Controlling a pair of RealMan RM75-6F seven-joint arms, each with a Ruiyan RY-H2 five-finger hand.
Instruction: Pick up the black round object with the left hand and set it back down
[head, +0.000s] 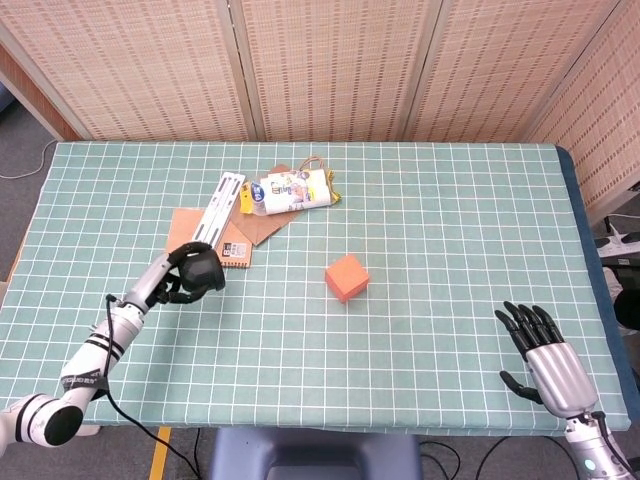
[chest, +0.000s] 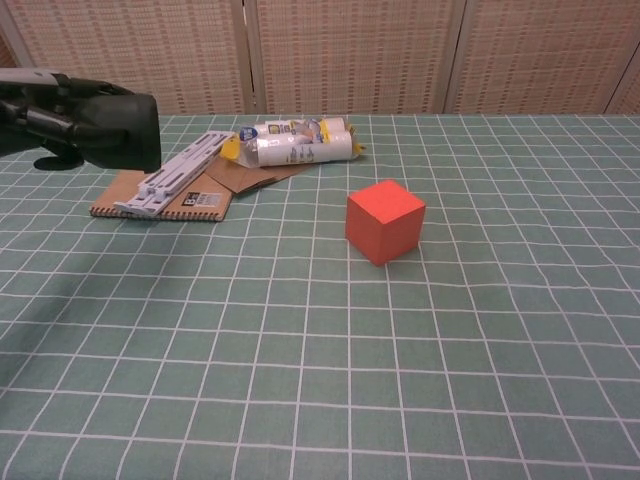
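Observation:
My left hand (head: 180, 279) grips the black round object (head: 201, 273) and holds it well above the table, in front of the brown notebook. In the chest view the black round object (chest: 122, 130) hangs at the upper left with the fingers (chest: 55, 108) of my left hand (chest: 45, 118) wrapped over it. My right hand (head: 545, 362) hovers over the table's near right corner with fingers spread and nothing in it; the chest view does not show it.
An orange cube (head: 346, 277) sits mid-table. Behind the lifted object lie a brown notebook (head: 190, 240), a white folded rack (head: 219, 218) and a wrapped roll package (head: 292, 191). The green checked cloth (head: 430, 230) reaches all table edges but the right one.

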